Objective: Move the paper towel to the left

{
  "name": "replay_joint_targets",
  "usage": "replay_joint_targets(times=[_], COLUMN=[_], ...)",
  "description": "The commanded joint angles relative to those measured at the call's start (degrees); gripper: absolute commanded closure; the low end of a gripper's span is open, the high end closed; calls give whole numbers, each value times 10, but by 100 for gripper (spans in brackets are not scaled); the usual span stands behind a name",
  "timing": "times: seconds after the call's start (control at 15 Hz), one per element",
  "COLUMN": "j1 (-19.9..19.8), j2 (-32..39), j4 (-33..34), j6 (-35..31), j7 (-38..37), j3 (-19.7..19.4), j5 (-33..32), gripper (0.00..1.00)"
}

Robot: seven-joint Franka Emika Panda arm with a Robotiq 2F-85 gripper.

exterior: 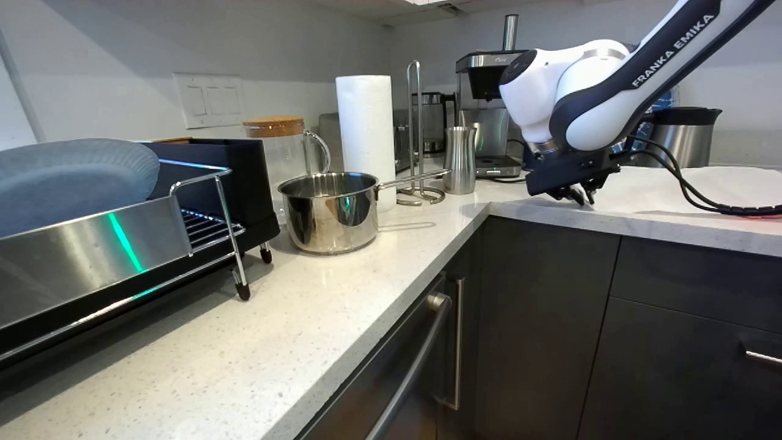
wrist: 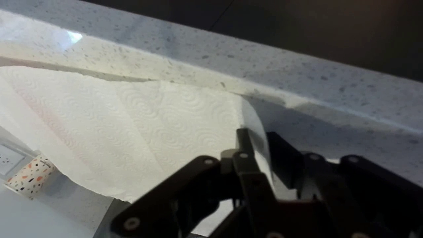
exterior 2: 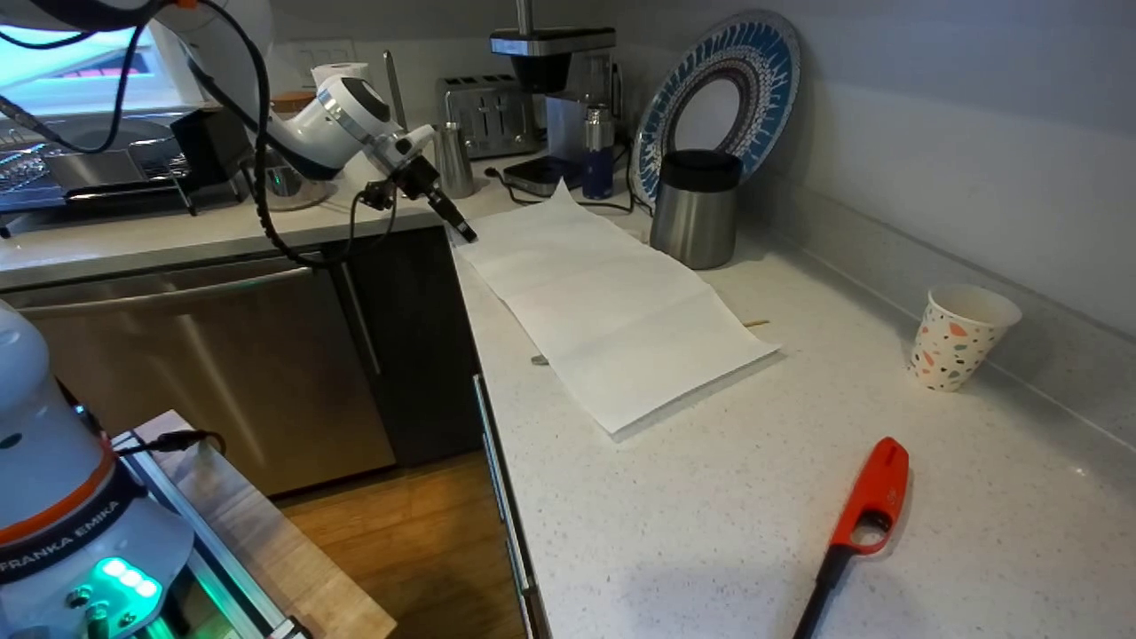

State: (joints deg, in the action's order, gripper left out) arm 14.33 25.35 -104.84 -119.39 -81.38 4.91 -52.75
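The paper towel is a creased white sheet lying on the counter in an exterior view (exterior 2: 612, 311). One far corner of it stands up in a peak. It also shows in an exterior view (exterior: 690, 186), and in the wrist view (wrist: 138, 129) its edge curls up. My gripper is at the towel's end by the counter's front edge in both exterior views (exterior: 583, 197) (exterior 2: 466, 234). In the wrist view the gripper (wrist: 257, 134) has its fingers a small gap apart. The curled towel edge stands between them, and I see a gap beside the right finger.
A steel canister (exterior 2: 697, 213) stands close behind the towel, with a patterned plate (exterior 2: 772, 80) behind it. A paper cup (exterior 2: 958, 342) and a red lighter (exterior 2: 874, 506) are on the counter. A steel pot (exterior: 333, 214) and a steel cup (exterior: 460, 160) stand near the corner.
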Motion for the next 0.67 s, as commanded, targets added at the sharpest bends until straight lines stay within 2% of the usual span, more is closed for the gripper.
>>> replay_joint_targets(times=[0.0, 0.27, 0.6], j1=[2, 3, -5], j2=[3, -18, -91], j4=[4, 8, 12], j6=[6, 1, -49], j7=[11, -11, -53], j3=[-3, -12, -10], j5=[8, -12, -26], gripper=[100, 100, 100])
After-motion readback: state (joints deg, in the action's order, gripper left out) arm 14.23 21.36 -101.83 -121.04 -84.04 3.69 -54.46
